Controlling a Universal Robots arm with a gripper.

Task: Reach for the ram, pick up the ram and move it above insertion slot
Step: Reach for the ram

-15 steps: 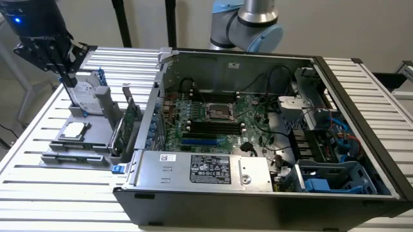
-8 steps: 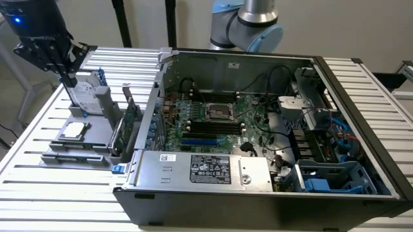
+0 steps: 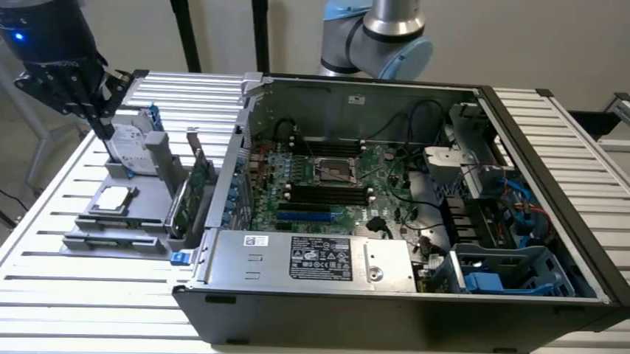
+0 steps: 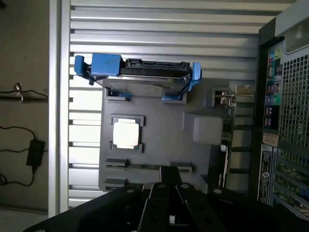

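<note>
My black gripper (image 3: 102,133) hangs high at the exterior view's left, over the grey parts holder (image 3: 94,228). Its fingers are pressed together, with nothing visible between them. In the wrist view the gripper (image 4: 169,178) points at the holder's (image 4: 159,140) end with the narrow slotted brackets (image 4: 116,164). The ram sits in those brackets on the holder. The insertion slots (image 3: 320,193) are the long black ones on the motherboard (image 3: 384,166) inside the open computer case (image 3: 394,310), well off to the exterior view's right of the gripper.
The holder carries a silver hard drive in a blue caddy (image 4: 140,72), a processor chip (image 4: 126,134) and an upright green expansion card (image 3: 200,177). The case wall (image 3: 236,147) rises beside the holder. A slatted metal table (image 3: 59,295) lies under everything.
</note>
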